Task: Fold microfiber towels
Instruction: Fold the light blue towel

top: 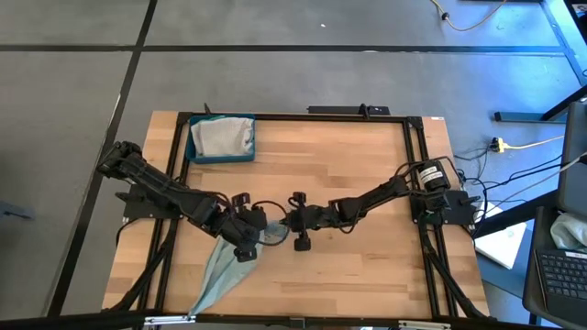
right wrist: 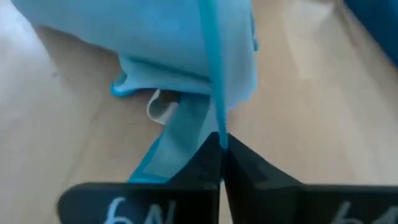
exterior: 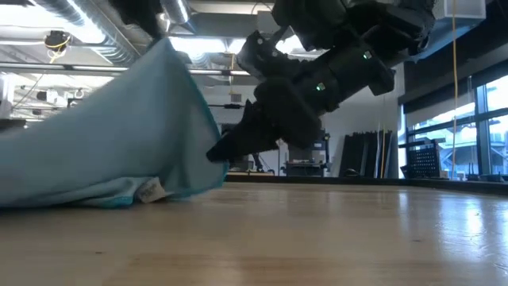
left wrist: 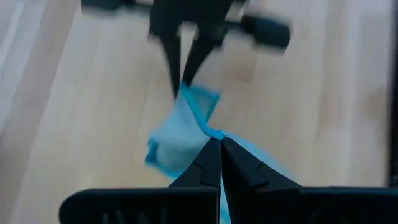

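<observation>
The table (top: 367, 174) is pale wood planks in a black frame, with a blue tray (top: 221, 139) at its far left corner holding more towels (top: 223, 136). A teal towel (top: 220, 270) lies near the table's middle, its long axis running from the near left edge up toward the centre, where both arms meet. The left gripper (left wrist: 219, 144) is clamped on the towel's top edge; the right gripper (right wrist: 221, 144) pinches the same edge well lower down, so the cloth hangs away from both jaws toward the near left. The room beyond shows ceiling ducts, windows and dark equipment.
</observation>
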Action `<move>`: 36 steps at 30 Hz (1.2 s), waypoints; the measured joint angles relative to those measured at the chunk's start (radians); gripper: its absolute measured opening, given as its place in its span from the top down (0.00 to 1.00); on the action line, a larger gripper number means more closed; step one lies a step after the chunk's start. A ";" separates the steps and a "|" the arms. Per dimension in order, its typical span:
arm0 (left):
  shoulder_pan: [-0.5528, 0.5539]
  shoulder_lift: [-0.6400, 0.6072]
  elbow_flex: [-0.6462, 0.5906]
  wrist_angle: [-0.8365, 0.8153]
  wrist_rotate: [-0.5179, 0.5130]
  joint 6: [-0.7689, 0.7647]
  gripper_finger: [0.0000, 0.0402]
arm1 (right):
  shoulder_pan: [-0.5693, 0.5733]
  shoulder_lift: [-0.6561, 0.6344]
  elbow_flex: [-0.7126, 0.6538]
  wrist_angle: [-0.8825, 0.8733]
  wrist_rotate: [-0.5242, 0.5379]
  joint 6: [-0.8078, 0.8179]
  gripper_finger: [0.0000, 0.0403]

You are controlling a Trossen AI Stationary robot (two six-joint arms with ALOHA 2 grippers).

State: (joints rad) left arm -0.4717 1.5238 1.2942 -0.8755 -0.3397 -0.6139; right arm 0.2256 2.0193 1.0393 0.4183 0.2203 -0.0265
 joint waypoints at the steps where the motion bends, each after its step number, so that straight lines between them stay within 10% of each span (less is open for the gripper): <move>1: -0.002 0.000 0.000 -0.038 -0.003 -0.015 1.00 | -0.005 -0.004 0.000 0.000 0.004 -0.040 0.97; 17: 0.003 0.000 0.074 -0.699 -0.148 -0.303 1.00 | -0.196 -0.139 0.176 -0.052 0.202 -0.690 0.99; 36: -0.068 -0.023 0.015 -0.424 -0.301 -0.327 0.82 | -0.185 -0.317 0.341 -0.463 0.204 -0.775 0.99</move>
State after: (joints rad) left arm -0.5392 1.5005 1.3091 -1.2999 -0.6407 -0.9405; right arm 0.0402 1.7028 1.3804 -0.0451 0.4240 -0.8018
